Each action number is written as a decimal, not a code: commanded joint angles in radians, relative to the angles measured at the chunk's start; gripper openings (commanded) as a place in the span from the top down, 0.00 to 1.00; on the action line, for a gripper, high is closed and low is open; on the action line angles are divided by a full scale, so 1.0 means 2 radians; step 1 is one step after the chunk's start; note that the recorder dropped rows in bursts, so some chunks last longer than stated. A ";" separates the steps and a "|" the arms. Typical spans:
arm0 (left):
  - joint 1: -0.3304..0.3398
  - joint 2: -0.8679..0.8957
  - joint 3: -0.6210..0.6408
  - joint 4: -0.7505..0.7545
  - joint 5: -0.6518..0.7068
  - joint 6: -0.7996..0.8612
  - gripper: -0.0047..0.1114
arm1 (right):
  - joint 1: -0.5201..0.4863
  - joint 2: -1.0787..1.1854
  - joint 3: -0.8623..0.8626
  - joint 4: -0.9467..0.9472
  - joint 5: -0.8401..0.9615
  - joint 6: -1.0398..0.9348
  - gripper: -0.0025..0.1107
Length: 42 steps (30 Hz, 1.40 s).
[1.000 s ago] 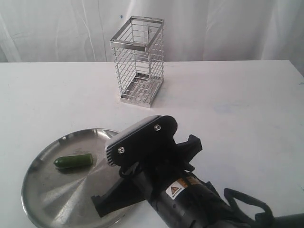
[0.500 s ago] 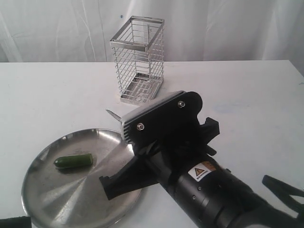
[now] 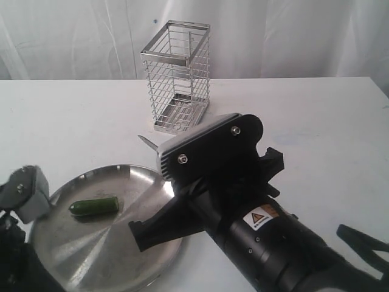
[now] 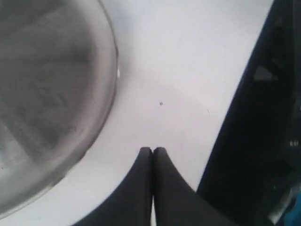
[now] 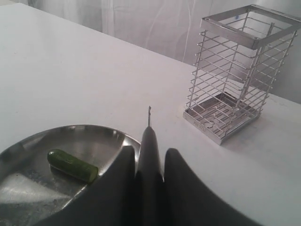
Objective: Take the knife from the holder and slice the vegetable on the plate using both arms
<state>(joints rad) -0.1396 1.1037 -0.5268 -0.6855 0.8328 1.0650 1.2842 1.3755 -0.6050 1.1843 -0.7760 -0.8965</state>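
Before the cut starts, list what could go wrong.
1. The vegetable lies loose on the smooth plate. The left pincer is shut beside the plate, steadying nothing, so the vegetable may roll under the blade.
2. The right pincer holds the knife with its blade sticking out ahead; pressing down could twist it in the grip.

Left tool [image 4: 152,151] closed — right tool [image 5: 149,153] slightly parted
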 commanded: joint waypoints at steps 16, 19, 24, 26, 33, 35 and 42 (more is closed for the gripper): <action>-0.103 0.181 -0.002 0.088 -0.145 0.019 0.96 | 0.000 -0.016 0.000 -0.002 -0.020 0.005 0.98; -0.103 0.188 -0.002 0.088 -0.165 0.019 0.96 | 0.000 -0.024 0.000 -0.002 -0.020 0.005 0.98; -0.103 0.209 -0.002 0.088 -0.190 0.019 0.96 | 0.000 -0.034 0.000 -0.002 -0.018 0.005 0.98; -0.103 0.217 -0.002 0.082 -0.204 0.019 0.96 | 0.000 -0.039 0.000 -0.001 -0.017 0.005 0.98; -0.103 0.222 -0.002 0.050 -0.238 0.018 0.96 | 0.000 -0.045 0.000 -0.001 -0.015 0.005 0.98; -0.103 0.222 -0.002 0.046 -0.251 0.018 0.96 | 0.000 -0.045 0.000 -0.001 -0.011 0.005 0.98; -0.103 0.222 -0.004 0.025 -0.305 0.017 0.96 | 0.000 -0.045 0.000 -0.001 -0.005 0.005 0.98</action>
<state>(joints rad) -0.3430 1.5303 -0.5393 -0.6400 0.3075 1.0992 1.2842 1.2938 -0.6050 1.1877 -0.7804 -0.8908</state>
